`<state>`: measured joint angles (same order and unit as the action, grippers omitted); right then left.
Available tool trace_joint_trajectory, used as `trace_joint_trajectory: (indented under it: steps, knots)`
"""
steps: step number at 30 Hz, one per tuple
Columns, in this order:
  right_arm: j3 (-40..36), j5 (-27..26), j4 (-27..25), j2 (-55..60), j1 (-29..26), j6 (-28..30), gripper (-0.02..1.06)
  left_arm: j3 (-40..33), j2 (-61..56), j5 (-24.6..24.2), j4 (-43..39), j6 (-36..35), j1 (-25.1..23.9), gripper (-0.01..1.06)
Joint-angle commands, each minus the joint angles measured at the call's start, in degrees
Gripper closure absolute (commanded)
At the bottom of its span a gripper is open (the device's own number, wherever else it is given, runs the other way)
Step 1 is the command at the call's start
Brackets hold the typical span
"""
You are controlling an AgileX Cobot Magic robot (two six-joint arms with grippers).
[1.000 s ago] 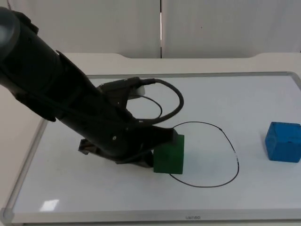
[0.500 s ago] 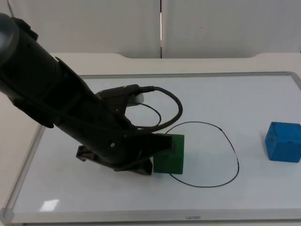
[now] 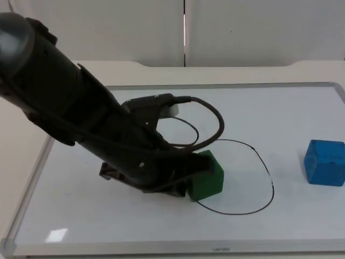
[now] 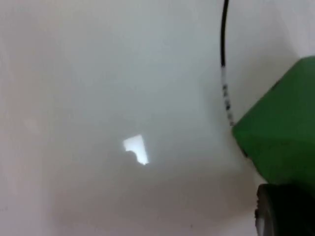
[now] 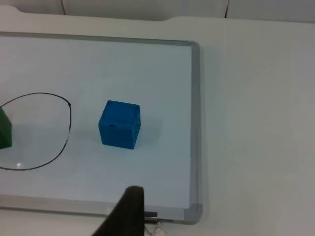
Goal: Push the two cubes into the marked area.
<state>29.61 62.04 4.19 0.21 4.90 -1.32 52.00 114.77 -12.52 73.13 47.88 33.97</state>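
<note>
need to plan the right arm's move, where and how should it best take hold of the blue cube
Grip the blue foam-like cube across two opposite upright faces, coming straight down from above. It sits flat on the white board, apart from the black drawn outline, with open space on every side. The right gripper waits nearby, so approach looks unobstructed. For pushing, contact the face away from the outline.

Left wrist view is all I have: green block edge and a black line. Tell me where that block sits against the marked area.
Observer: The green cube straddles the left side of the drawn loop, partly inside, tilted against the line.
Operator: Report the other cube.
Observer: The blue cube sits outside the loop, towards the whiteboard's right edge, well apart from the line.
Operator: Say where the right gripper is.
Observer: Its fingertip shows in the right wrist view, near the whiteboard's corner, apart from the blue cube; that arm waits.
</note>
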Motion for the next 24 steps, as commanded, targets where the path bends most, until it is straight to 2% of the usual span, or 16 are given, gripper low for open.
trace_joint_trajectory:
  steps: [1, 24]
  knots:
    - [-0.16, -0.25, -0.03, -0.21, -0.21, 0.47, -0.01, 0.83, 0.07, 0.94, 0.3, -0.28, 0.33, 1.05]
    - [-0.16, -0.25, -0.03, -0.21, -0.21, 0.47, -0.01, 2.61, 0.07, 0.91, 0.16, 0.01, 1.7, 1.05]
